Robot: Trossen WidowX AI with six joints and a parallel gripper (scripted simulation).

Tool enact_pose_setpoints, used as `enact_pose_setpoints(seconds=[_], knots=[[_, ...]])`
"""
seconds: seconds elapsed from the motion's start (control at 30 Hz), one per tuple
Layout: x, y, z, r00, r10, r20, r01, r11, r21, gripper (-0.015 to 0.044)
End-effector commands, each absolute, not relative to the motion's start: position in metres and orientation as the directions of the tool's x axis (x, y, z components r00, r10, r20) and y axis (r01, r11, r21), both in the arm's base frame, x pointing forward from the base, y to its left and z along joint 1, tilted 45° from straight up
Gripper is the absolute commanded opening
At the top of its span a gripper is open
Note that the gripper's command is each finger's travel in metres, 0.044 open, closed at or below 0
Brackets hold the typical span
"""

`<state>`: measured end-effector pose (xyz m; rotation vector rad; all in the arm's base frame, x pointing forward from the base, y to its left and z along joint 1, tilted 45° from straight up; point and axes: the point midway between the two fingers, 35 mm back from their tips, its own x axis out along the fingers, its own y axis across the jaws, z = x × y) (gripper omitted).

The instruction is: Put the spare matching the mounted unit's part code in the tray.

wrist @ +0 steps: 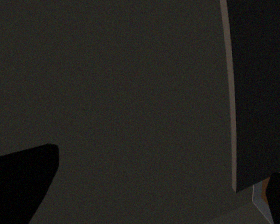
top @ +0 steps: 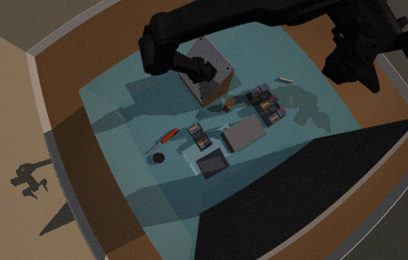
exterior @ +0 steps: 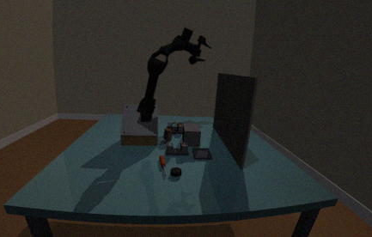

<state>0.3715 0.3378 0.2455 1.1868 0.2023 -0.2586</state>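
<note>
My gripper [exterior: 207,53] [wrist: 165,171] is open and empty, high above the table and left of the tall panel in the exterior view. A dark, shallow tray [top: 213,164] [exterior: 202,154] lies empty near the grey box. Beside it, a small dark base [exterior: 177,153] carries two units with coloured labels, one unit [top: 194,127] behind the other unit [top: 204,142] in the top view. A longer dark rack [top: 253,98] holds several similar labelled units, such as this unit [top: 265,105]. No code is readable, and which unit is the mounted one cannot be told.
A tall black panel [top: 302,179] [exterior: 234,116] stands right of the tray. A grey box [top: 244,133] [exterior: 192,134] stands between the racks. Also present are a brown block [top: 228,105] [exterior: 167,134], an orange screwdriver [top: 170,136] [exterior: 162,161], a black puck [top: 158,157] [exterior: 175,172] and a white stick [top: 285,80].
</note>
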Motion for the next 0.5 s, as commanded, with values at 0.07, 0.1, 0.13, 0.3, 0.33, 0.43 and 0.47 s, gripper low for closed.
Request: enact_pose_setpoints(seconds=[0.07, 0.1, 0.13, 0.3, 0.33, 0.43, 0.47], knots=[[0.41, 0.274, 0.192, 0.862, -0.253, -0.44, 0.489, 0.646, 0.587, 0.044], [0.413, 0.266, 0.186, 0.848, -0.271, -0.455, 0.506, 0.668, 0.546, 0.044], [0.416, 0.258, 0.18, 0.83, -0.292, -0.474, 0.526, 0.694, 0.492, 0.044], [0.427, 0.185, 0.136, 0.648, -0.461, -0.606, 0.602, 0.798, 0.036, 0.044], [0.426, 0.17, 0.128, 0.602, -0.493, -0.628, 0.597, 0.801, -0.057, 0.044], [0.42, 0.124, 0.108, 0.446, -0.579, -0.682, 0.535, 0.784, -0.316, 0.044], [0.416, 0.109, 0.102, 0.39, -0.604, -0.695, 0.499, 0.773, -0.392, 0.044]])
